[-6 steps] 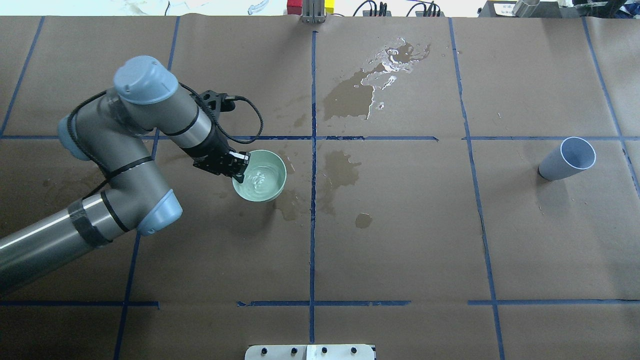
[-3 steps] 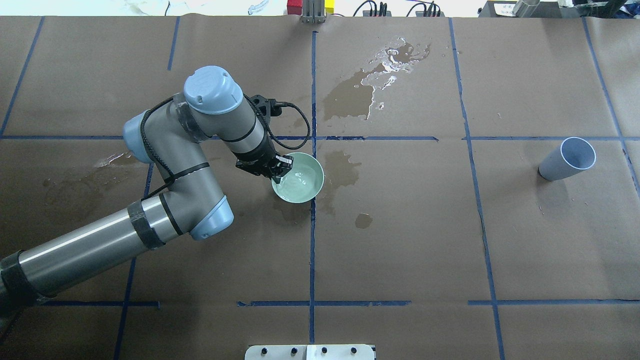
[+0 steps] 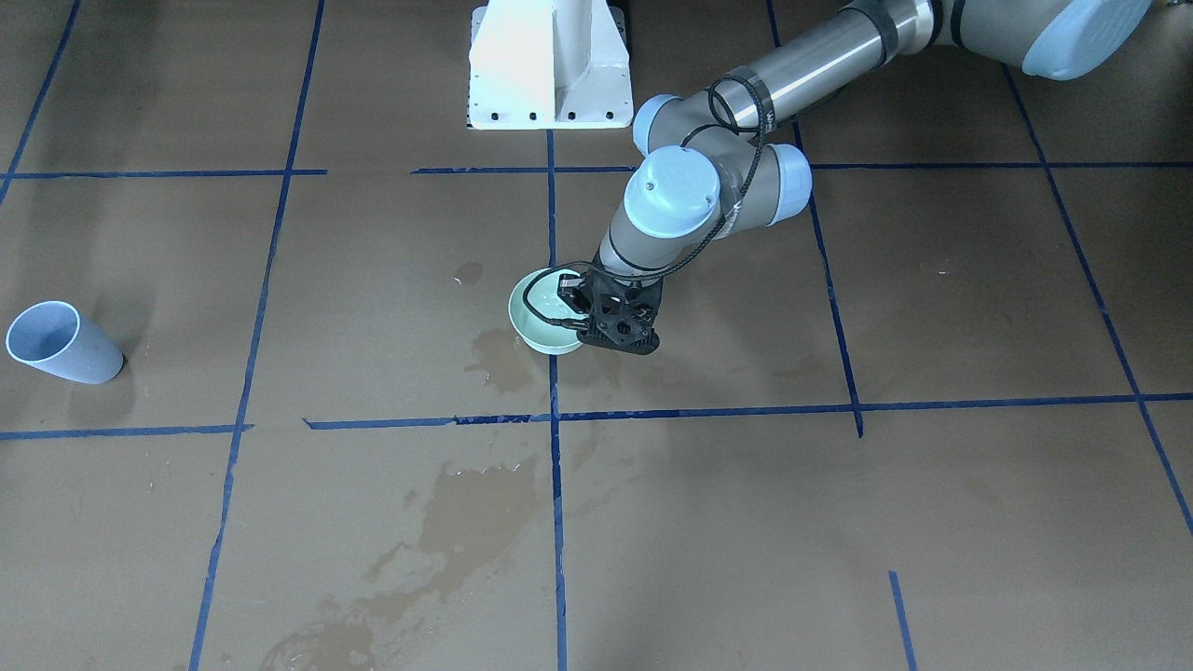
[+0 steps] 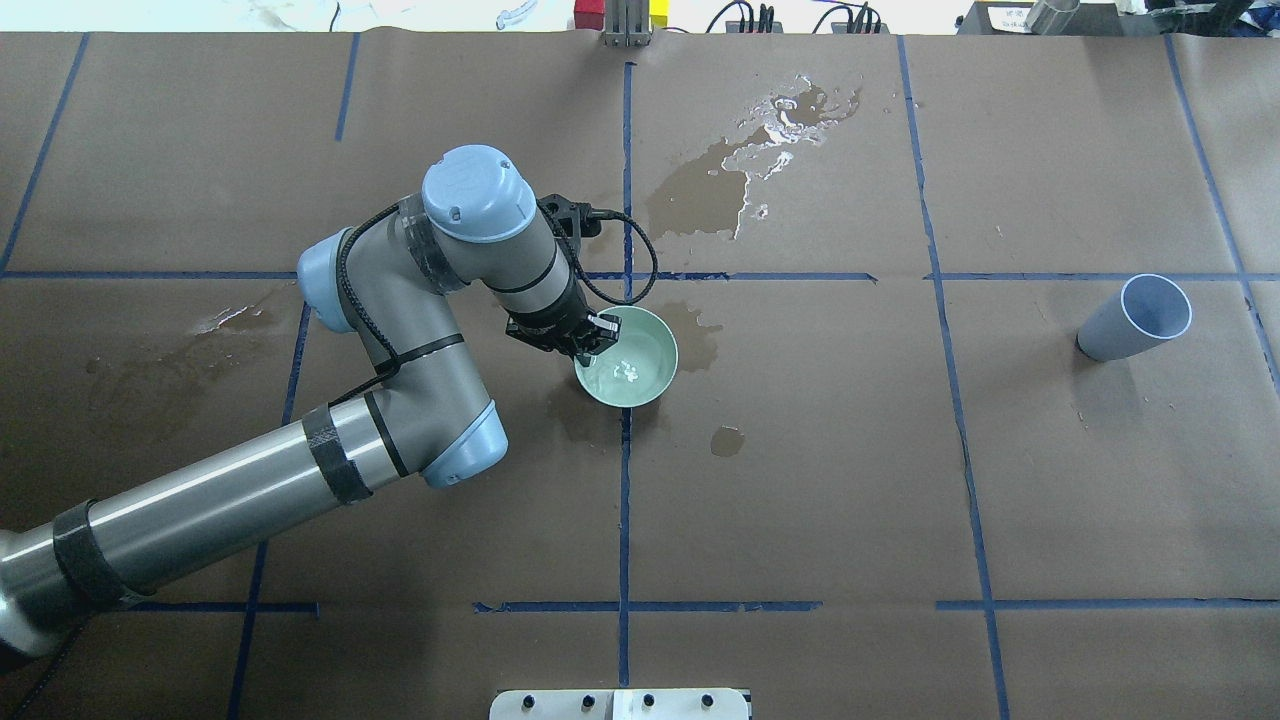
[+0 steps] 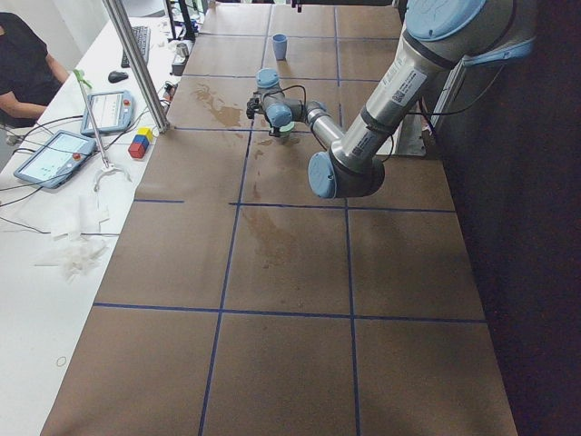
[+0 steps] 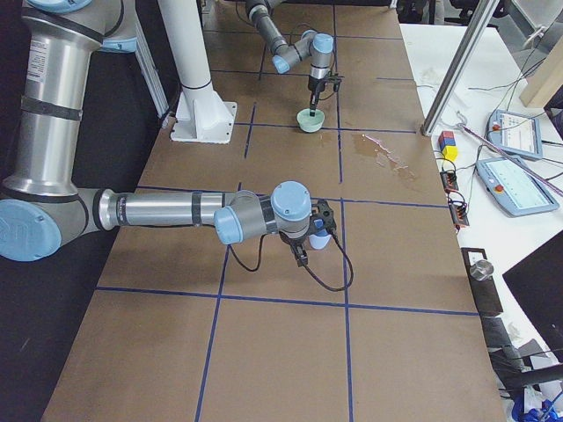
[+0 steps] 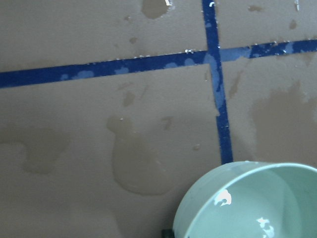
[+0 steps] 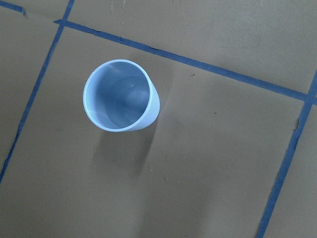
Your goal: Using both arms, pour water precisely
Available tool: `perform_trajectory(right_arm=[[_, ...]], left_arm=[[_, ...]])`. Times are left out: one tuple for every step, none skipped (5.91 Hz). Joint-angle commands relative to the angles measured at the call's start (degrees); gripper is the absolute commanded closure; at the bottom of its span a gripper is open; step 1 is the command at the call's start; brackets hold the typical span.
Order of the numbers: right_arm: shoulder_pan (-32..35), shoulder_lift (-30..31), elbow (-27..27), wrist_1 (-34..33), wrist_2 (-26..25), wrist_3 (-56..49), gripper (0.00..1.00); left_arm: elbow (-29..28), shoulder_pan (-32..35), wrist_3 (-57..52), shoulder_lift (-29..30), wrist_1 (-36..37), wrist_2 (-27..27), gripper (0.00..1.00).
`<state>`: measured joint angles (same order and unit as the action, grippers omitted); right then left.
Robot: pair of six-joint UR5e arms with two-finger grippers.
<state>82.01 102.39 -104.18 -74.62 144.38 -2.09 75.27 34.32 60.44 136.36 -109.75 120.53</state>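
My left gripper (image 4: 596, 337) is shut on the near-left rim of a pale green bowl (image 4: 640, 345), one finger inside and one outside. It holds the bowl level, low over the table's centre tape line. Clear water (image 4: 628, 371) glistens in the bowl's bottom, also in the left wrist view (image 7: 262, 223). The front view shows the gripper (image 3: 576, 321) on the bowl (image 3: 533, 321). A light blue cup (image 4: 1135, 318) stands empty at the far right. My right gripper (image 6: 302, 257) hangs beside the cup (image 6: 322, 239); I cannot tell whether it is open. The right wrist view looks down into the cup (image 8: 120, 95).
A wet puddle (image 4: 775, 140) and dark brown stains (image 4: 685, 340) lie around the table's middle and back. The white pedestal base (image 3: 550, 65) stands at the robot's edge. A metal post (image 4: 625, 25) stands at the far edge. Tablets (image 6: 515, 136) lie on the side bench.
My left arm has carried the bowl to the right, from the left half to the centre tape line. The water's ripples have calmed. The cup has not moved.
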Motion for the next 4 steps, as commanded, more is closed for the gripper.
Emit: perform_trajectory(right_arm=[[-0.1,0.0,-0.2,0.0,0.0,0.1,0.00],[-3.7,-0.1,-1.3,0.4,-0.5,6.2,0.00],[-7.8,-0.1,-2.9,8.8,-4.0,19.6,0.01],[-14.2,1.7,-2.9,24.4,-11.7,37.2,0.01]], left_arm=[[-0.7,-0.1,-0.1,0.4,-0.1,0.0,0.53],[-0.5,0.0,-0.1,-0.4,-2.5,0.0,0.01],[0.7,0.2,0.1,-1.9,-4.4,-0.1,0.01],[2.3,0.2,-0.1,-4.0,-4.5,0.0,0.00]])
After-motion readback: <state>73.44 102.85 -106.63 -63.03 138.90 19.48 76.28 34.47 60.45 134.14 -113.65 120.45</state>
